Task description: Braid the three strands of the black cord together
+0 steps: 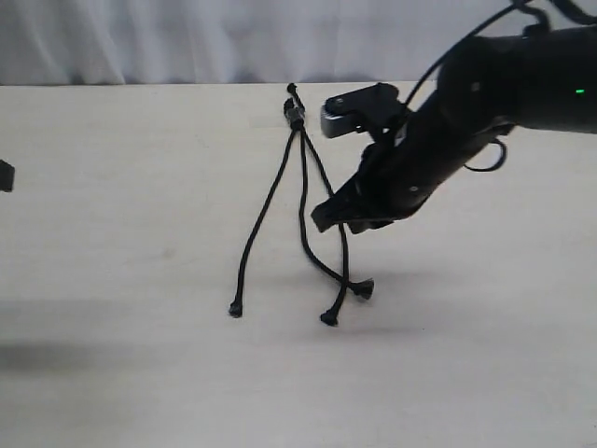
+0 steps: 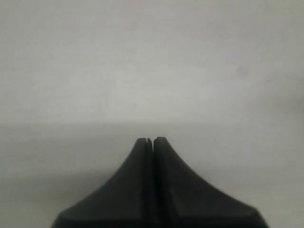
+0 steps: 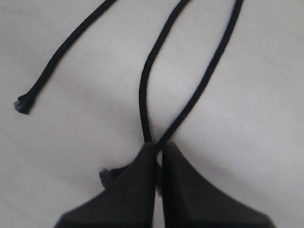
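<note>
— Where is the cord?

— Flat on the table ahead of you. Its knot is at the far end, and the three strands fan out toward you. The left strand runs off on its own and ends well apart from the others. The other two cross near their ends, which lie close together.

— And my right gripper?

— It is well above those two strands, between the knot and their crossing. In your right wrist view its jaws are pressed together, with only a hairline between them. The middle strand and the right strand converge exactly at the fingertips and vanish under them. Neither one is pinched; they just pass beneath. One flared tip peeks out beside a finger.

— The left gripper?

— Your left wrist view shows its jaws closed too, holding nothing, with bare table in front of it and no strand near.
</note>
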You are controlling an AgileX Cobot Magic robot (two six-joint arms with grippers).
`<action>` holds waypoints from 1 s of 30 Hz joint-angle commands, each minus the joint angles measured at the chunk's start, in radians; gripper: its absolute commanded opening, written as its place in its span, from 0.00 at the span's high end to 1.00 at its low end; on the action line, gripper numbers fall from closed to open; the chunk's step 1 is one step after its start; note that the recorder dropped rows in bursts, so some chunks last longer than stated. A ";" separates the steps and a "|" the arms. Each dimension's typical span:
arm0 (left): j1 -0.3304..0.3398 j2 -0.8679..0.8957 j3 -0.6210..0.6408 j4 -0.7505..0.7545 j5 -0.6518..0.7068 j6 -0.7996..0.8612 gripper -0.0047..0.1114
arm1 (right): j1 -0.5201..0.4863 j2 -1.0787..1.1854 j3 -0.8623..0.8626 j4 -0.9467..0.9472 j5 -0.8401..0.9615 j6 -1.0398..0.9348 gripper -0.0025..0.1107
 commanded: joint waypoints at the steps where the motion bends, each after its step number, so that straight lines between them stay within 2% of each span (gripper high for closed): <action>1: -0.067 0.160 -0.013 -0.014 -0.010 -0.013 0.96 | 0.062 0.105 -0.093 -0.046 0.008 0.047 0.90; 6: -0.166 0.178 -0.013 -0.038 -0.092 -0.013 0.96 | 0.069 0.204 -0.173 -0.057 0.046 0.049 0.70; 9: -0.185 0.178 -0.013 -0.069 -0.114 -0.013 0.96 | 0.069 0.242 -0.191 -0.067 0.037 0.046 0.59; 15: -0.185 0.178 -0.013 -0.101 -0.155 -0.015 0.96 | 0.089 0.304 -0.191 -0.094 -0.024 0.049 0.58; 18: -0.185 0.178 -0.013 -0.101 -0.155 -0.015 0.96 | 0.095 0.324 -0.191 -0.115 -0.015 0.049 0.61; 20: -0.185 0.178 -0.013 -0.100 -0.161 -0.015 0.96 | 0.100 0.334 -0.191 -0.133 0.001 0.049 0.67; 25: -0.185 0.178 -0.013 -0.097 -0.173 -0.015 0.96 | 0.100 0.338 -0.194 -0.135 0.010 0.063 0.94; 30: -0.185 0.178 -0.013 -0.056 -0.175 -0.032 0.96 | 0.100 0.338 -0.266 -0.135 0.115 0.072 0.94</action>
